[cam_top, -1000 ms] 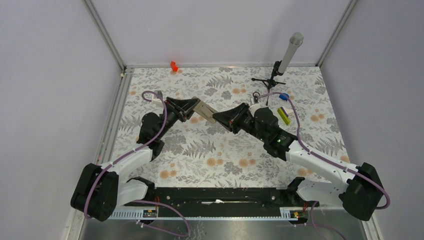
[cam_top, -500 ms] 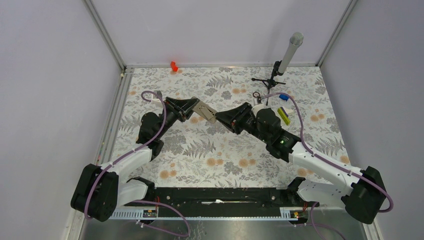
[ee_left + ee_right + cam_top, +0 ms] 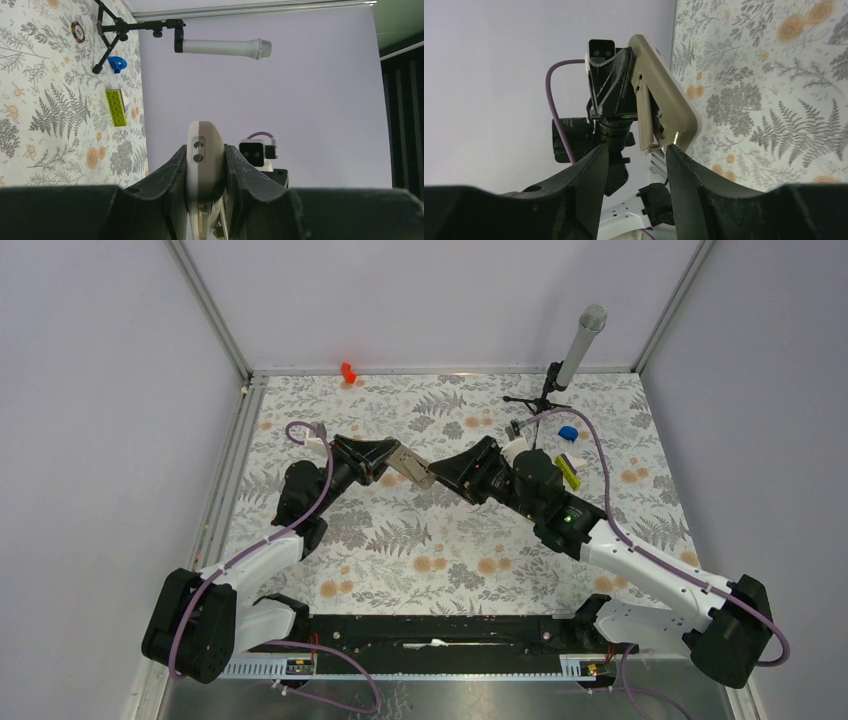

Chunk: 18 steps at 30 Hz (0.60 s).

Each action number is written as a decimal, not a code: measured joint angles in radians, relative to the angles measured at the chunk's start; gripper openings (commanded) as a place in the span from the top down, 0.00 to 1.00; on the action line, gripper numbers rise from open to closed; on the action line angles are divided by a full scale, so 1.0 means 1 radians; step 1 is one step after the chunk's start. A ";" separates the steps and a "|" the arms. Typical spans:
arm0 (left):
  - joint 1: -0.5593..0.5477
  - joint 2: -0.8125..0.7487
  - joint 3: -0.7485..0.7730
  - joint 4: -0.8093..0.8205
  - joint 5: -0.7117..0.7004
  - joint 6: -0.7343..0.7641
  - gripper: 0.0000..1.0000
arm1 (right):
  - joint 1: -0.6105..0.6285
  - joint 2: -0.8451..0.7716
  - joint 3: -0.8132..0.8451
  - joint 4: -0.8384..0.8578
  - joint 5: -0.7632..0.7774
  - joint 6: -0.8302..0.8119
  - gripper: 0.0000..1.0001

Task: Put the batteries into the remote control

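My left gripper (image 3: 392, 458) is shut on the remote control (image 3: 412, 465), a small white handset held above the table's middle with its free end pointing right. In the left wrist view the remote (image 3: 204, 150) stands edge-on between my fingers. My right gripper (image 3: 442, 472) is open, with its tips at the remote's free end. In the right wrist view the remote (image 3: 665, 102) shows an open recess with a metal contact, and its end sits just off my right fingertip (image 3: 674, 152). My right gripper (image 3: 636, 152) holds nothing. I see no batteries in any view.
A microphone on a stand (image 3: 578, 345) is at the far right. Near it lie a yellow-green bar (image 3: 568, 471), a small blue piece (image 3: 568, 432) and a dark ring (image 3: 514, 429). A small orange-red object (image 3: 347, 371) sits at the far edge.
My right arm has shifted only slightly, and its gripper has opened at the remote's end. My left arm and the remote have barely moved.
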 measured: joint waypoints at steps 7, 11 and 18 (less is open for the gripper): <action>0.000 0.007 0.011 -0.031 0.027 0.002 1.00 | 0.000 0.000 0.127 -0.155 -0.012 -0.313 0.31; 0.000 0.027 0.015 -0.029 0.047 0.001 1.00 | 0.000 0.001 0.194 -0.237 -0.023 -0.530 0.27; 0.000 0.050 0.015 -0.030 0.067 -0.002 1.00 | 0.024 0.082 0.295 -0.380 -0.041 -0.882 0.28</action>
